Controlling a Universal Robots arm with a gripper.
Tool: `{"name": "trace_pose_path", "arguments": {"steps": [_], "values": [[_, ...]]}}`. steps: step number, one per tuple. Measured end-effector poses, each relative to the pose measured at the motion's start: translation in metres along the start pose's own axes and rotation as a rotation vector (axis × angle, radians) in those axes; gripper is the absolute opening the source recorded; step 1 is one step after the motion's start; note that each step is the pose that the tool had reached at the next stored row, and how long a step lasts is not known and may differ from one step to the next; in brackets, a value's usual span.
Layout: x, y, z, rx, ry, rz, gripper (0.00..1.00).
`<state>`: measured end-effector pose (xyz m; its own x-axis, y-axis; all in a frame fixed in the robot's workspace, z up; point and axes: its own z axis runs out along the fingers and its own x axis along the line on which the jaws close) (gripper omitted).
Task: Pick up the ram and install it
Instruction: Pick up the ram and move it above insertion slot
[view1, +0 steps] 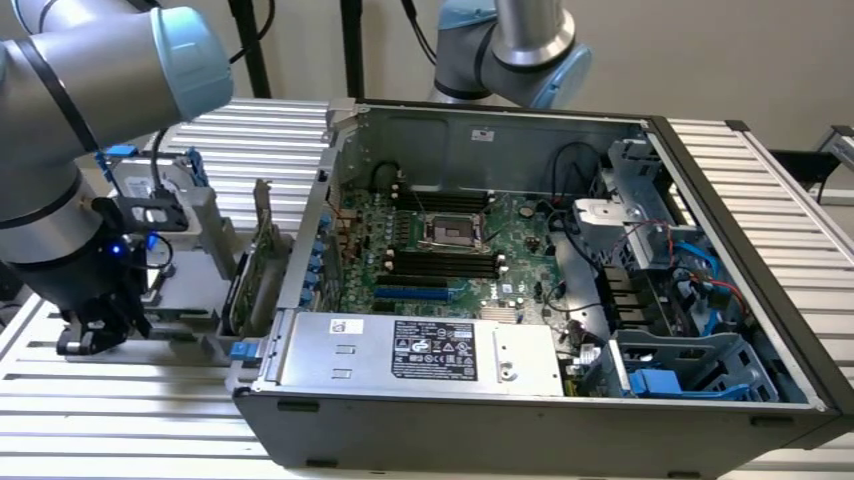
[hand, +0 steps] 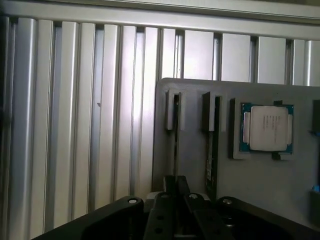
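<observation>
The ram (hand: 176, 131) stands edge-on as a thin dark stick in a slot of the grey holder plate (hand: 192, 165). A second stick (hand: 212, 150) with a greenish edge stands in the neighbouring slot. My gripper (hand: 176, 184) is down over the middle of the first stick, its two black fingers (hand: 168, 186) pressed close on either side of it. In the exterior view the gripper (view1: 100, 335) hangs low at the holder (view1: 187, 290), to the left of the open computer case (view1: 534, 400). Empty black memory slots (view1: 441, 265) lie on the green motherboard.
A square silver processor (hand: 266, 127) rests in a pocket of the holder. A taller expansion card (view1: 260, 255) with a metal bracket stands between holder and case. The power supply (view1: 427, 350), drive cage (view1: 647, 210) and cables crowd the case. A ribbed aluminium table (hand: 75, 125) lies underneath.
</observation>
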<state>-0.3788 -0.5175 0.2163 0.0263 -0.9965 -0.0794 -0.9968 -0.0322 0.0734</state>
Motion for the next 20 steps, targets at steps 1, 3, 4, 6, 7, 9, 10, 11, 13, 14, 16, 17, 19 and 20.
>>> {"name": "trace_pose_path", "arguments": {"steps": [1,3,4,6,7,9,10,11,13,14,16,17,19,20], "values": [[0.000,0.0003,-0.0045,0.0000,0.0000,0.000,0.14],[-0.001,0.0010,-0.0135,0.0001,-0.0001,0.000,0.14],[-0.001,0.0014,-0.0180,0.0000,0.0000,0.000,0.14],[-0.002,0.0020,-0.0272,0.0001,0.0000,0.000,0.14],[-0.003,0.0022,-0.0317,0.0001,0.0000,0.000,0.14],[-0.003,0.0026,-0.0408,0.0001,0.0000,0.000,0.14],[-0.004,0.0027,-0.0453,0.0000,0.0000,0.000,0.14],[-0.004,0.0026,-0.0498,-0.0001,0.0001,0.000,0.14],[-0.005,0.0018,-0.0590,0.0000,0.0000,0.000,0.14],[-0.005,0.0007,-0.0635,0.0000,0.0000,0.000,0.14],[-0.006,-0.0028,-0.0728,0.0000,-0.0001,0.000,0.14],[-0.006,-0.0054,-0.0779,0.0000,-0.0001,0.000,0.14],[-0.006,-0.0116,-0.0872,0.0003,-0.0011,-0.001,0.14],[-0.007,-0.0147,-0.0917,0.0002,-0.0015,-0.001,0.14]]}}
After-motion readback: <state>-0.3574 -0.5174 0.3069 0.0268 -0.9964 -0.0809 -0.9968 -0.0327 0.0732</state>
